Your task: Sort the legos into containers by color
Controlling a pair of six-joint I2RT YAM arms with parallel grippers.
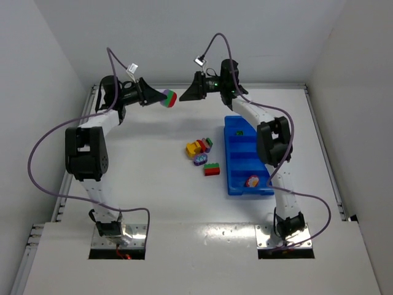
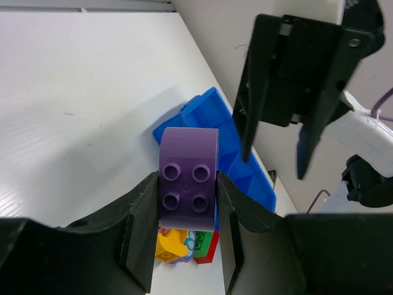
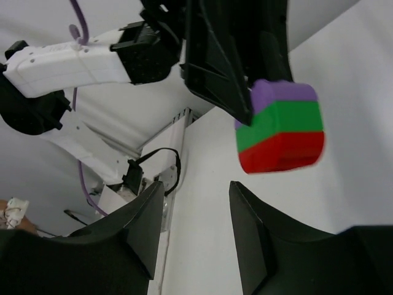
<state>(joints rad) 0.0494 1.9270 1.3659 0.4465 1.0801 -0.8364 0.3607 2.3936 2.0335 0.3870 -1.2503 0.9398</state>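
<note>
item in hand: a three-layer lego stack (image 1: 169, 99), purple over green over red, held in the air above the far side of the table, well apart from the tray. the left gripper (image 1: 159, 97) is clamped on its purple layer. the right gripper (image 1: 186, 94) faces it just beside, fingers apart, holding nothing.

progress: judged early. a loose cluster of legos (image 1: 199, 148), yellow, red, purple and green, lies on the table just left of the blue tray (image 1: 231, 175), with a red-and-green brick (image 1: 211, 169) near it. inside the tray only two small pieces show: a green one (image 1: 239, 131) in a far compartment and a pink-orange one (image 1: 252, 180) in the nearest. the middle compartments look bare. the held stack likely needs pulling apart before sorting.

surface: white table (image 1: 141, 184), smooth, matte, with a pale metal rail along its edges.

room: plain white walls (image 1: 37, 74) enclose the table on three sides; purple cables loop from both arms.
</note>
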